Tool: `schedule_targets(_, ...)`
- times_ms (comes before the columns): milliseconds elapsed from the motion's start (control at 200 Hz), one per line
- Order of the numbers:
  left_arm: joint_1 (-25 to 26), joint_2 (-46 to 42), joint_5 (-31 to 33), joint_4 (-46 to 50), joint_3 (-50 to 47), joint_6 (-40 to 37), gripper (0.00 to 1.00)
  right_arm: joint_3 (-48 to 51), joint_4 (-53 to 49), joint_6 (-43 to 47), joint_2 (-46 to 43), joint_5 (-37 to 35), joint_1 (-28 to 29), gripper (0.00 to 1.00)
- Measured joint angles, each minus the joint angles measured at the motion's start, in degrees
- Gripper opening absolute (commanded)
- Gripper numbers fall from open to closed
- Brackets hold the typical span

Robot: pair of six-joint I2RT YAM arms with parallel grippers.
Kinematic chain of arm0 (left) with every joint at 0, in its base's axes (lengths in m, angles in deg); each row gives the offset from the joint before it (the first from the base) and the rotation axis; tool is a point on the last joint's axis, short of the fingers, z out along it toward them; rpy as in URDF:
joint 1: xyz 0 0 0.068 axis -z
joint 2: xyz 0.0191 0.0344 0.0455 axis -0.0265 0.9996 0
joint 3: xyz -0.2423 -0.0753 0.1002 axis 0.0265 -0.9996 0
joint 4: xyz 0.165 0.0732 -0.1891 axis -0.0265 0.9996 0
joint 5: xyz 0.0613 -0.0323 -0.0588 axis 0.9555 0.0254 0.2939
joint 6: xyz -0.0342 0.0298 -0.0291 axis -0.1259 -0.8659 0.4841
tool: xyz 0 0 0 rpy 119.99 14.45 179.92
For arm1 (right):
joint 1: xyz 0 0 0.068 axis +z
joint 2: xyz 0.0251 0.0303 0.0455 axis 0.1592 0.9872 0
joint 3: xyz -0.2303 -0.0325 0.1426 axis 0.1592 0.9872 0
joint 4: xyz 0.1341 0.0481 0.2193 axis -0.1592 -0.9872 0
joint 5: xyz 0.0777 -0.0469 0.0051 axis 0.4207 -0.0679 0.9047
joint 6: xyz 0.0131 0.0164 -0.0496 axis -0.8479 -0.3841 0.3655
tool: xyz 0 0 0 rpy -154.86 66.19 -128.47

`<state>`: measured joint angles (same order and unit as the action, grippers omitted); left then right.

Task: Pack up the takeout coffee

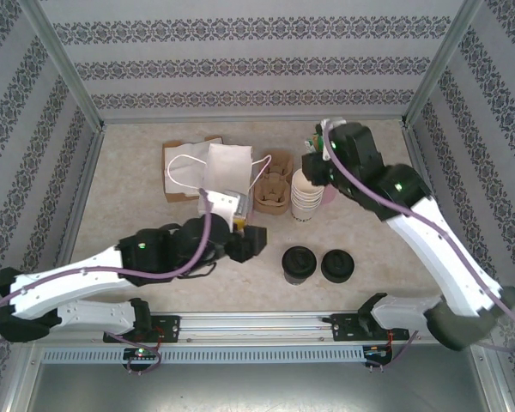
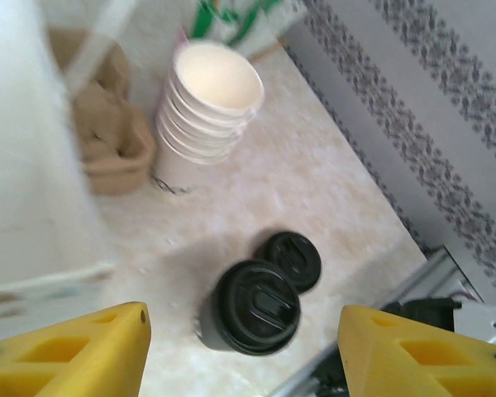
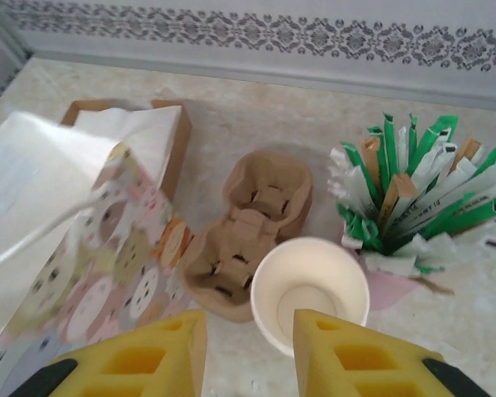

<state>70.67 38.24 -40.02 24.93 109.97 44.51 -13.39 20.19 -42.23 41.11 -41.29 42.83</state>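
Currently the takeout coffee (image 1: 298, 263), a short dark grey cup under a round black lid, stands upright on the table (image 1: 386, 245) near its front edge, toward the middle. Just beside it, on its right in the overhead view, sits a squat black lid stack (image 1: 337, 265). In the left wrist view the coffee (image 2: 252, 308) is nearest the camera, with the lid stack (image 2: 290, 259) close behind it.

The left gripper (image 2: 242, 313) has its yellow fingers spread wide with nothing between them. It hangs above the table, well clear of the coffee, and the white paper bag (image 2: 29, 165) is blurred along its left side. From above, this gripper (image 1: 232, 219) lies at the near foot of the bag (image 1: 227, 167).

The right gripper (image 3: 250, 318) has its jaws parted and empty. It hovers over the stack of lidless cups (image 3: 310, 294). One fingertip overlaps the top cup's rim, and I cannot tell whether it touches. In the overhead view that gripper (image 1: 315, 169) is above the cup stack (image 1: 306, 196), well apart from the coffee.

A brown cardboard carrier (image 3: 248, 240) lies between the bag and the cup stack. A bundle of green and white sachets (image 3: 413, 186) stands just behind the cups.
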Motion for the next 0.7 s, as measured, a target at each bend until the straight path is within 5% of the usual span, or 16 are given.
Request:
schedule_targets(140, -3.89, -5.40, 5.42, 5.38, 2.36, -2.84, 0.65, -6.16, -0.24, -0.74, 8.41, 4.09, -3.85, 0.34)
schedule_targets(245, -11.28, -9.33, 6.45, 8.55, 2.38, -3.80, 0.65, -11.54, -0.11, -2.23, 14.38, 6.60, -4.57, 0.33)
schedule_targets(450, -25.11, -12.85, 2.71, 12.11, 1.38, -3.91, 0.66, -18.47, -1.36, -7.32, 24.35, 7.61, -4.70, 0.34)
schedule_targets(699, -33.64, -12.26, -3.58, 14.05, -1.09, -3.54, 0.66, -24.39, -4.07, -11.78, 33.73, 6.69, -4.66, 0.34)
